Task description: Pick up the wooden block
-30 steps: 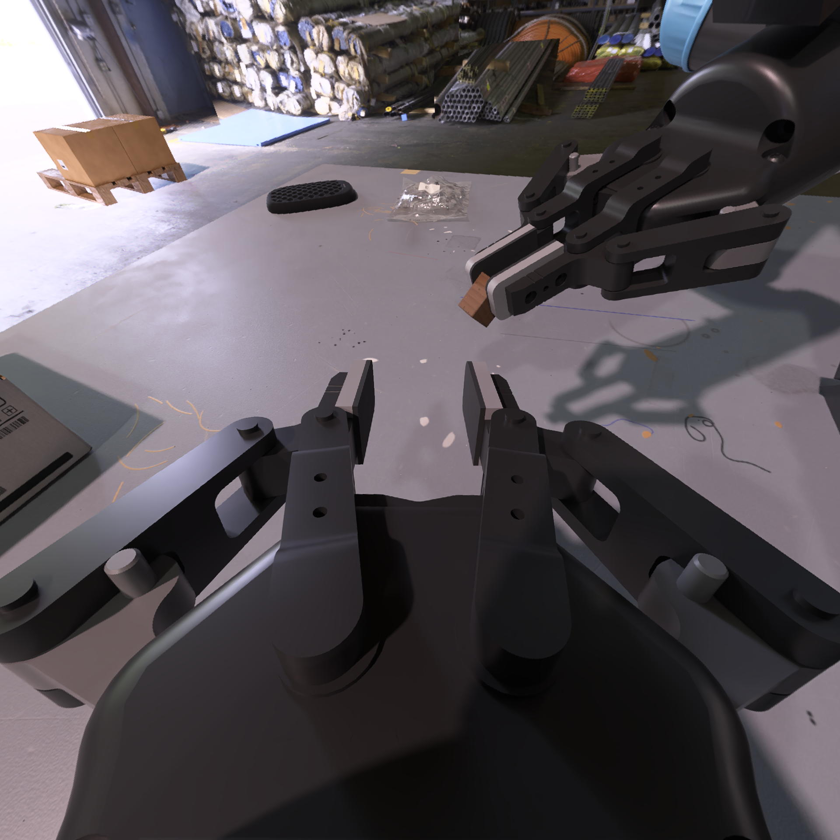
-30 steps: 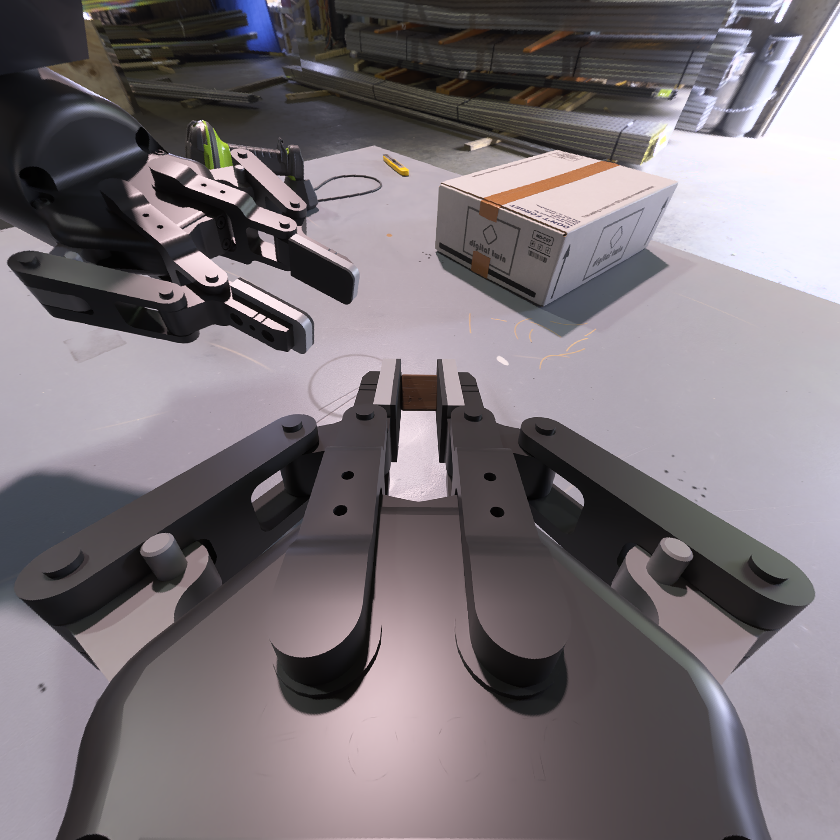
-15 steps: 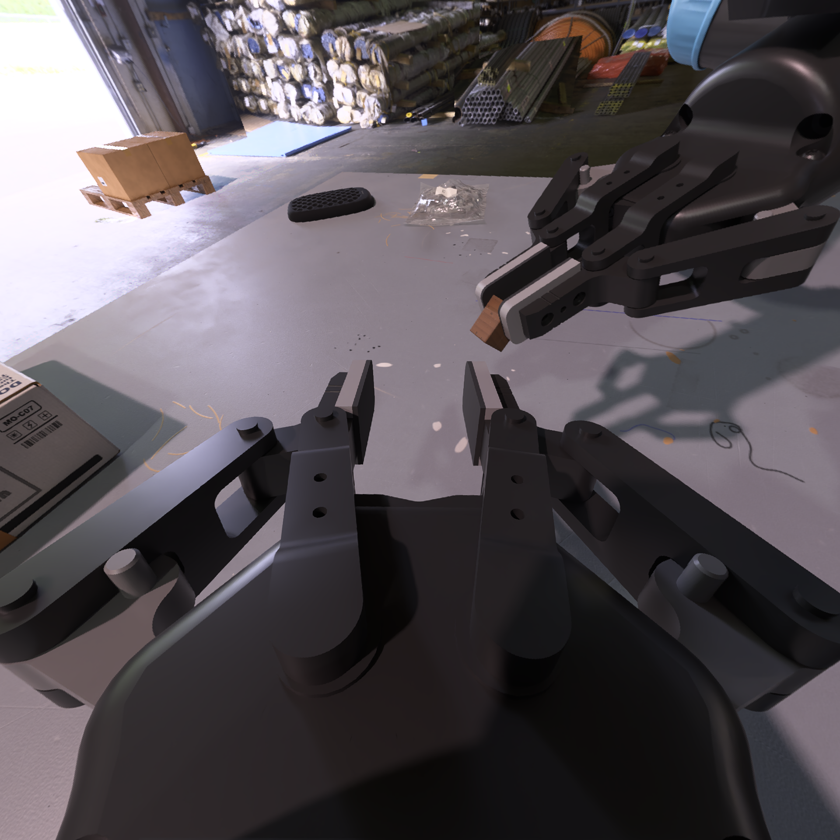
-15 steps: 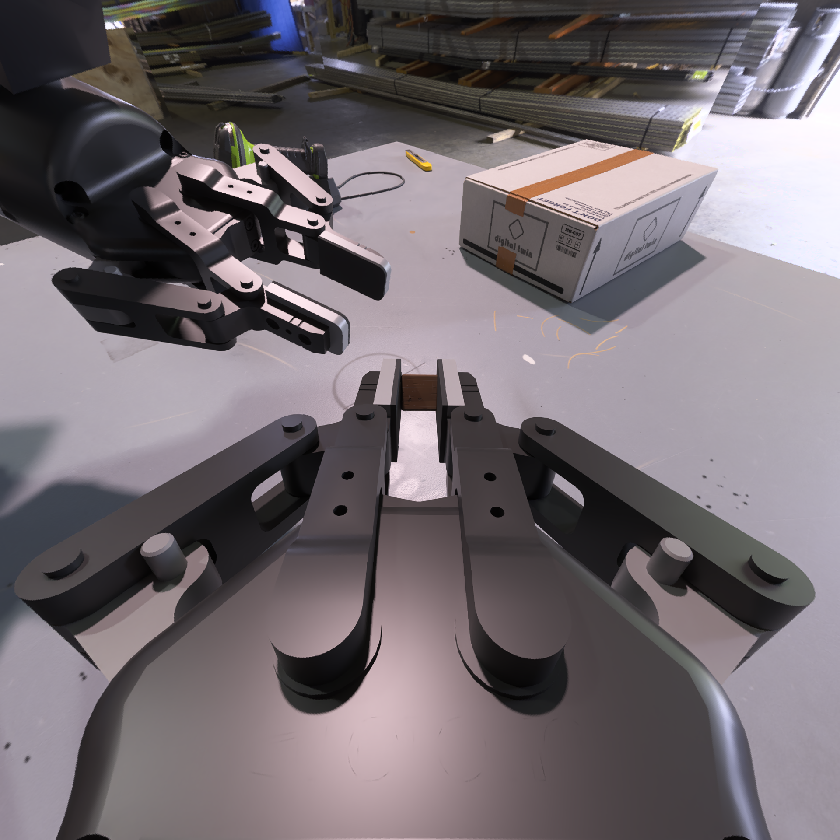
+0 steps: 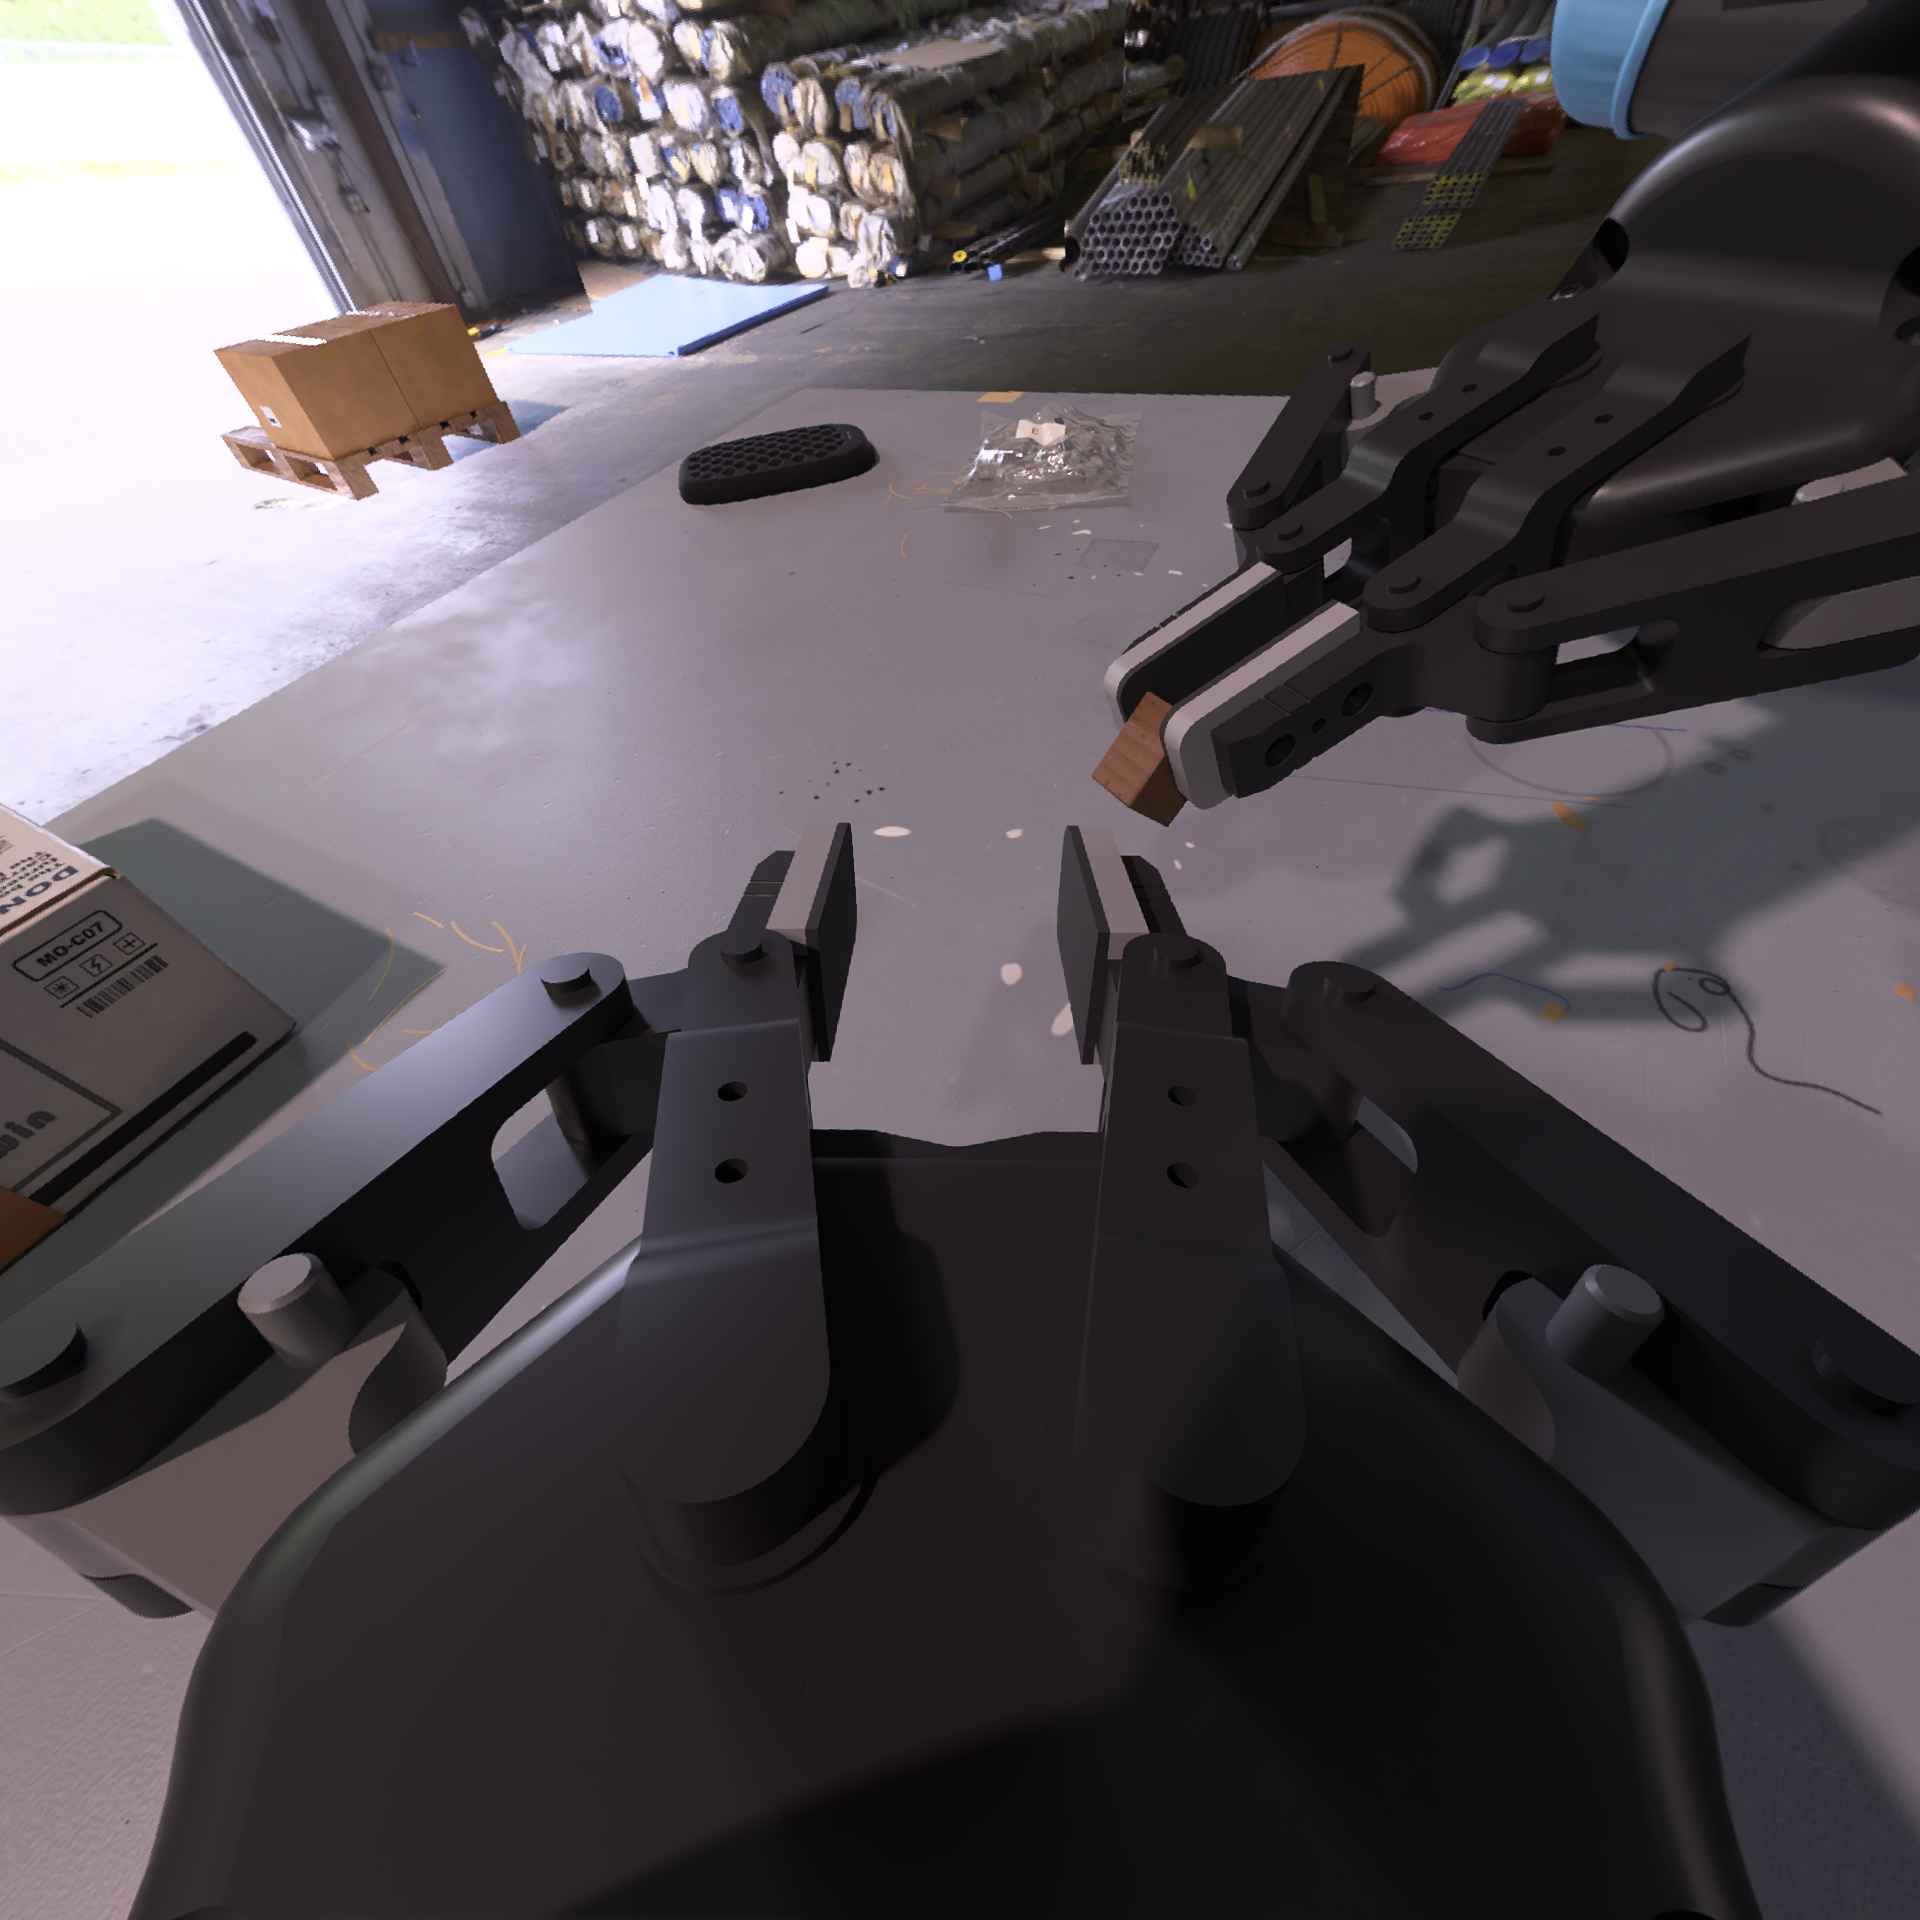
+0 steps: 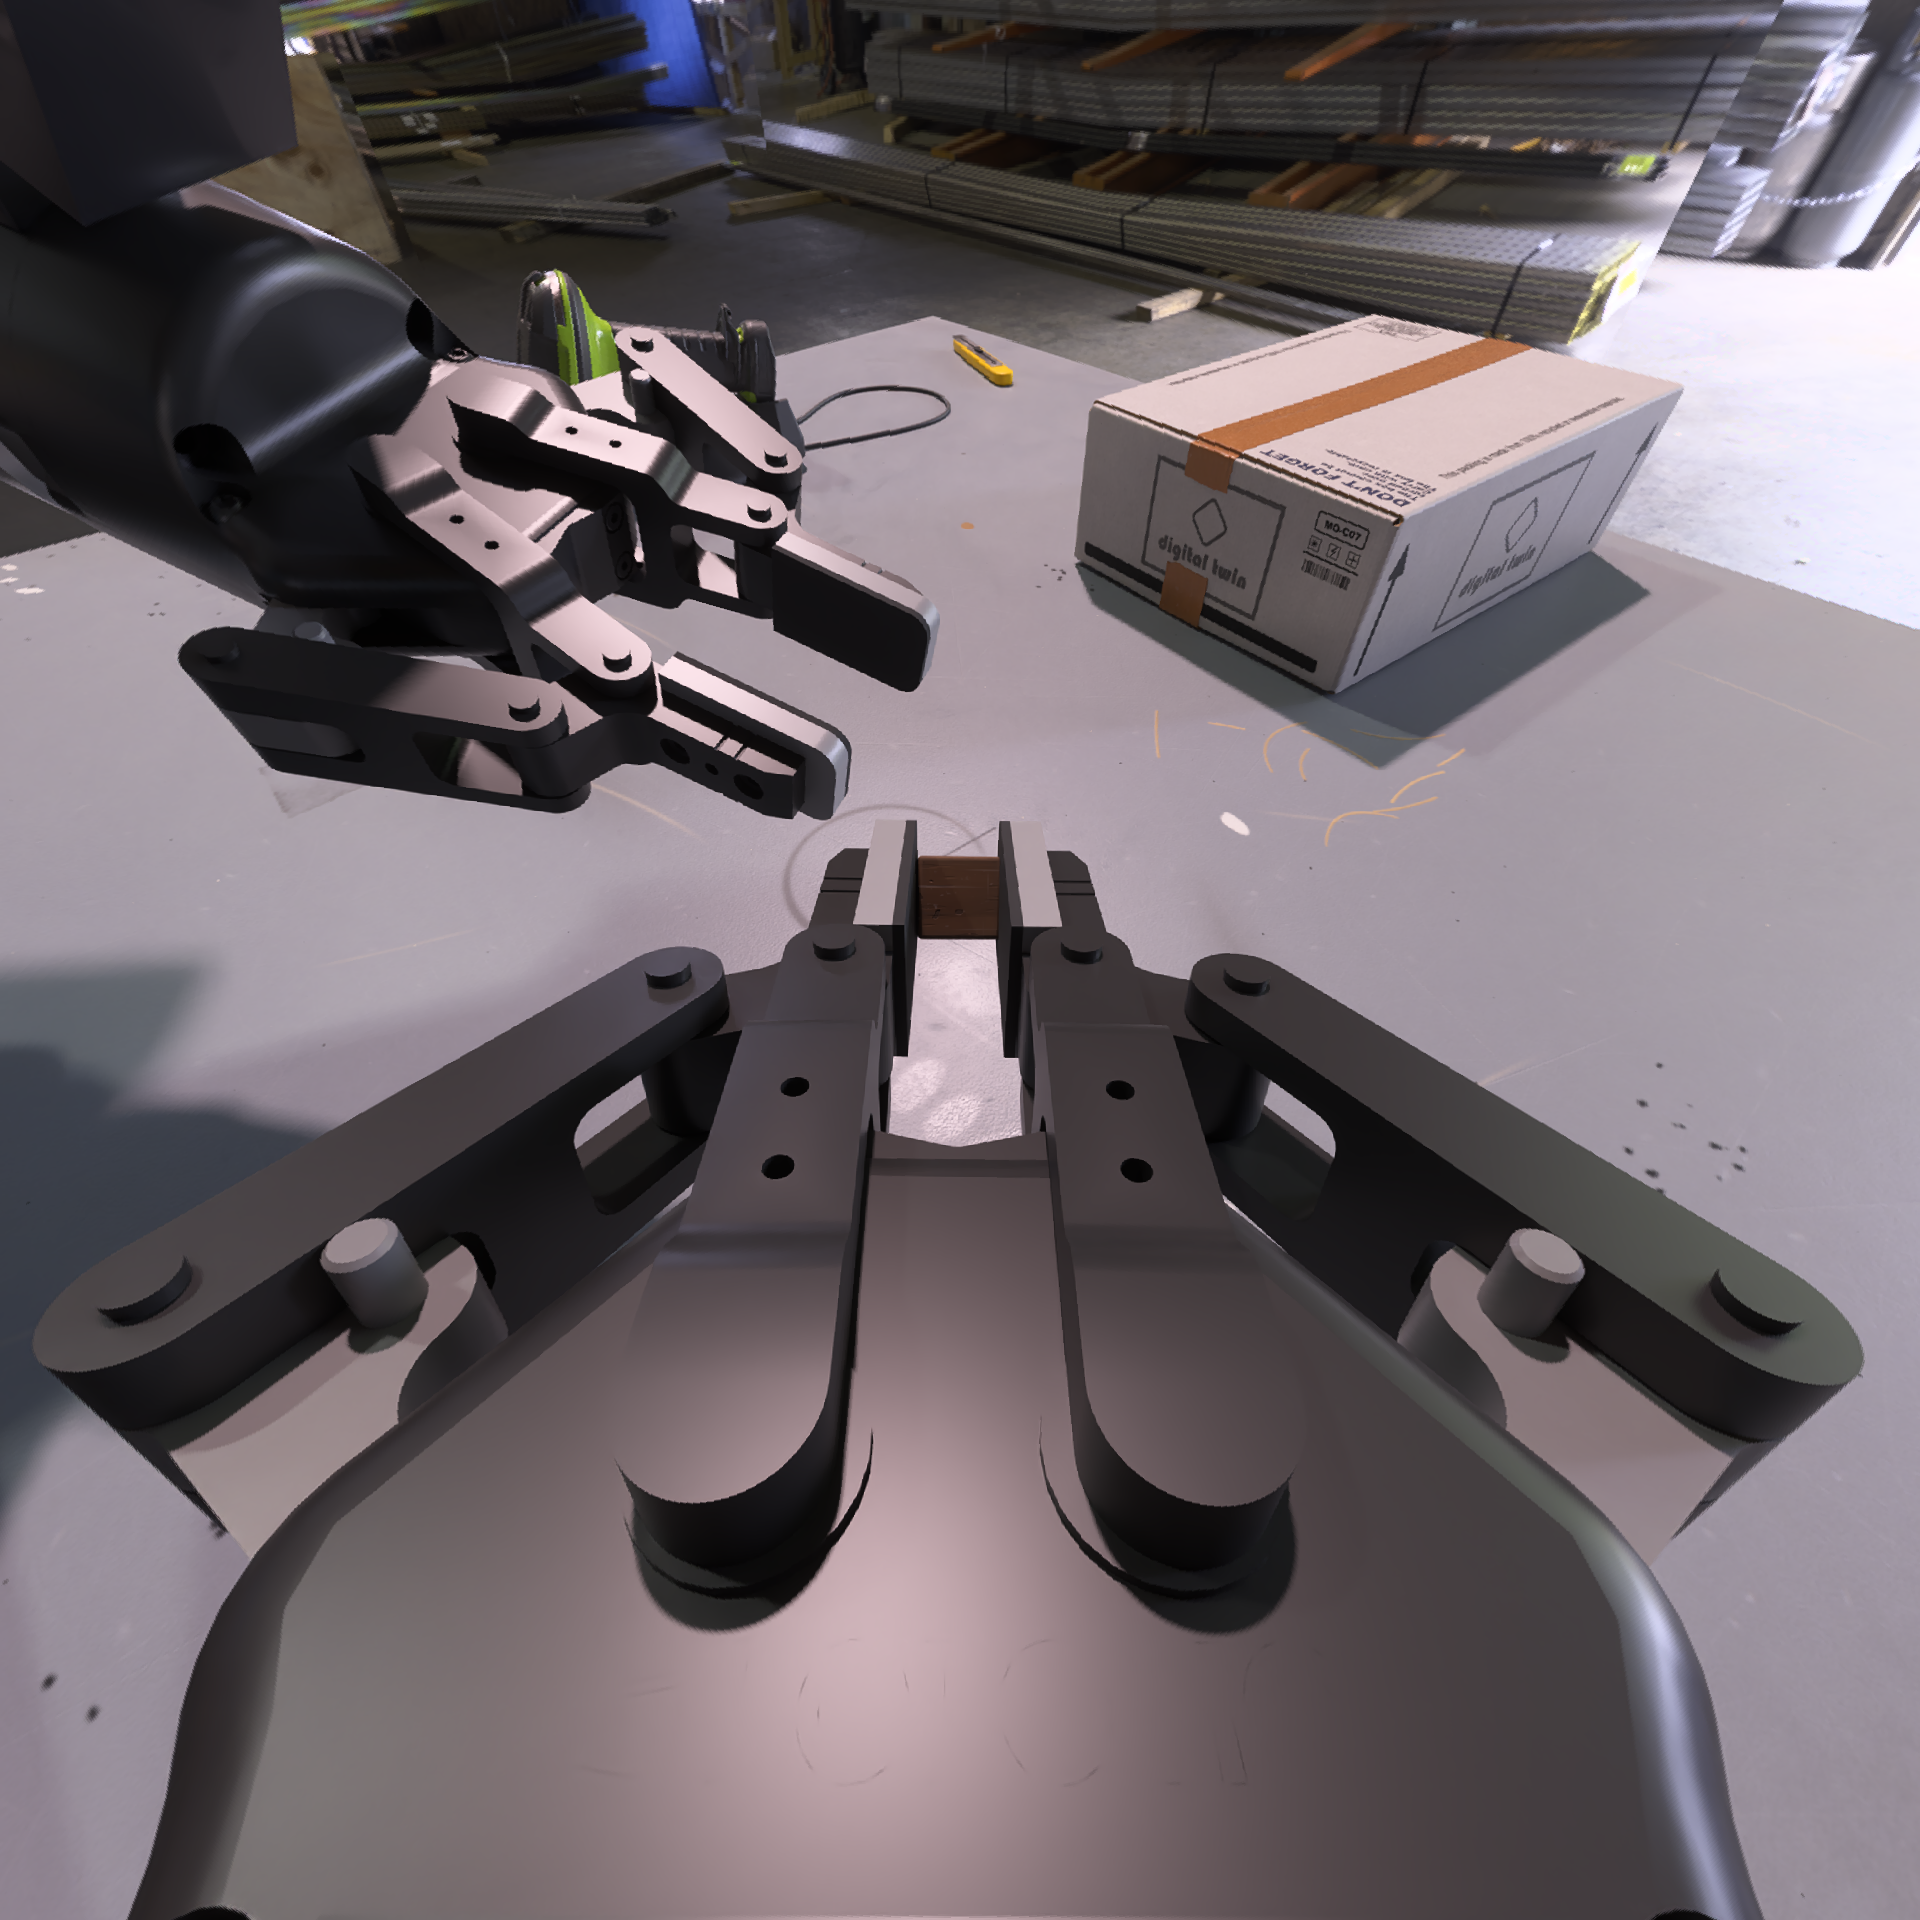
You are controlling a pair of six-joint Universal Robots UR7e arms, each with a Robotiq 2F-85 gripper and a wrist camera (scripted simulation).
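The small brown wooden block [image 6: 957, 898] is clamped between the pads of my right gripper [image 6: 957, 878], held above the grey table [image 6: 1455, 1039]. In the left wrist view the block [image 5: 1138, 758] sticks out of the right gripper's fingertips [image 5: 1195, 717], up and to the right of my left gripper [image 5: 956, 914]. My left gripper is open and empty, above the table. In the right wrist view the left gripper [image 6: 883, 696] hovers open, up and left of the block.
A white cardboard box [image 6: 1361, 488] with brown tape stands on the table at the right; its corner shows in the left wrist view [image 5: 94, 1029]. A black mesh pad [image 5: 777, 462], a clear plastic bag [image 5: 1049, 462], a yellow cutter [image 6: 982, 361] and a green scanner [image 6: 566, 312] with cable lie on the far side.
Both grippers have drawn closer together, with the right gripper still holding the block. The box has come further into the left wrist view. Neither gripper's jaws have changed.
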